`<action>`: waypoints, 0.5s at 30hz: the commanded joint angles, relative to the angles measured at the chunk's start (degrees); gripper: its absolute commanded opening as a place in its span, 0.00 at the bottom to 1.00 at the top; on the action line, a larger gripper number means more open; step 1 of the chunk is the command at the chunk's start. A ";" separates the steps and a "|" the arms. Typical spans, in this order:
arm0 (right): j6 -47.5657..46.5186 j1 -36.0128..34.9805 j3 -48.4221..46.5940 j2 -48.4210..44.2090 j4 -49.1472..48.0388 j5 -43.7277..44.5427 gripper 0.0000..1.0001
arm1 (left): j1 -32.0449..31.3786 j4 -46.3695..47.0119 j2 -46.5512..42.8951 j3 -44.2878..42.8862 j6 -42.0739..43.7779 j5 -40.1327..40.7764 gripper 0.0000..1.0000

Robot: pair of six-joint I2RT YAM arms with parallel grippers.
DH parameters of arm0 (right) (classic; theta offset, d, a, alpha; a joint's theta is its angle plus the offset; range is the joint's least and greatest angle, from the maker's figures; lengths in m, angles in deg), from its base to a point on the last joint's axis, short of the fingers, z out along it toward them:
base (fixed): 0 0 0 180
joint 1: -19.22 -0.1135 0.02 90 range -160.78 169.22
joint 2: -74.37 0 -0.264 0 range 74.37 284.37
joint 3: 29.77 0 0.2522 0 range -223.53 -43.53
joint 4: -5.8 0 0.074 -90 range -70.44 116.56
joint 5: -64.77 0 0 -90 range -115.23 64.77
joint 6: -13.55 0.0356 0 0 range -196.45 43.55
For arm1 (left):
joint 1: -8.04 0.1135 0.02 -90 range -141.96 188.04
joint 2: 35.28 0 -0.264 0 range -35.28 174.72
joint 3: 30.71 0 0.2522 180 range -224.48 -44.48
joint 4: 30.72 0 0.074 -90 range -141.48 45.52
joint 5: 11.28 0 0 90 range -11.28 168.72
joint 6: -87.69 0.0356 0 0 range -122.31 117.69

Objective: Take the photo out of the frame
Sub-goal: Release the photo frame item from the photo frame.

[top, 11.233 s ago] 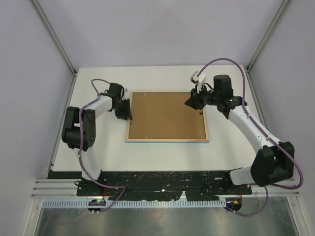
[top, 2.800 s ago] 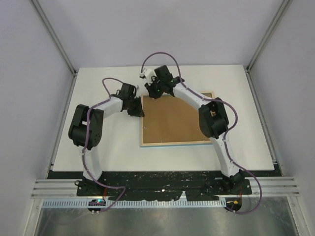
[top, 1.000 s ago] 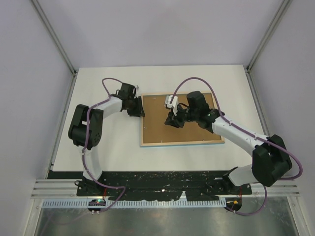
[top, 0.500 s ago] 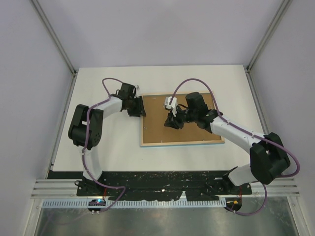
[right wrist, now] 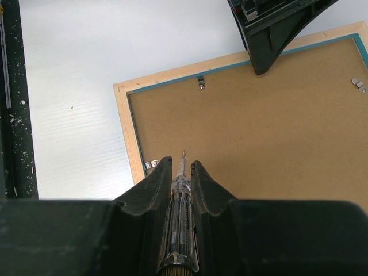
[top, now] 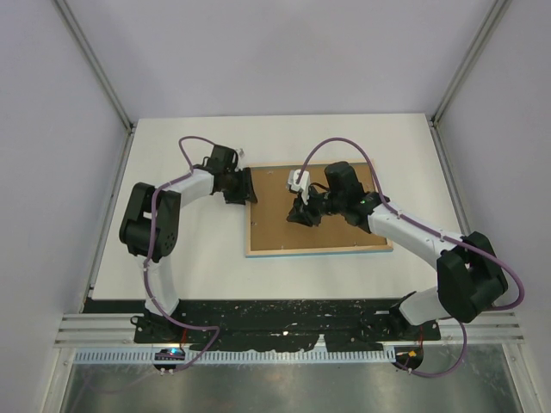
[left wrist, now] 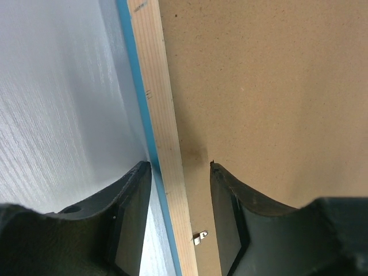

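Presently, the left gripper (left wrist: 179, 167) stands open, jaws astride the face-down frame's (left wrist: 152, 69) left rail; the right gripper (right wrist: 181, 164) clamps a screwdriver (right wrist: 179, 195) over the backing board (right wrist: 259, 126).

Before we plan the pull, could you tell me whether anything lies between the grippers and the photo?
Yes: the brown backing board fills the frame's back, metal tabs at its edge; the photo itself is hidden.

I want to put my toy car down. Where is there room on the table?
Bare table lies behind the frame and to its right. The strip in front is narrow. Crowded: the left claw at the frame's left side, the right claw over its middle.
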 commanded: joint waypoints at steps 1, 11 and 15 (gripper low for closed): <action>0.32 -0.17 -0.10 0.20 -2.79 -1.04 0.08 | 0.49 -0.59 0.12 0.26 0.14 1.93 0.52; 0.58 -0.08 -0.10 0.73 -2.79 -1.57 0.08 | 0.49 -1.12 -0.23 0.35 -0.12 3.69 0.63; 0.49 -0.17 -0.10 0.82 -2.79 -1.57 0.08 | 0.57 -1.03 -0.67 0.70 -0.48 3.60 0.66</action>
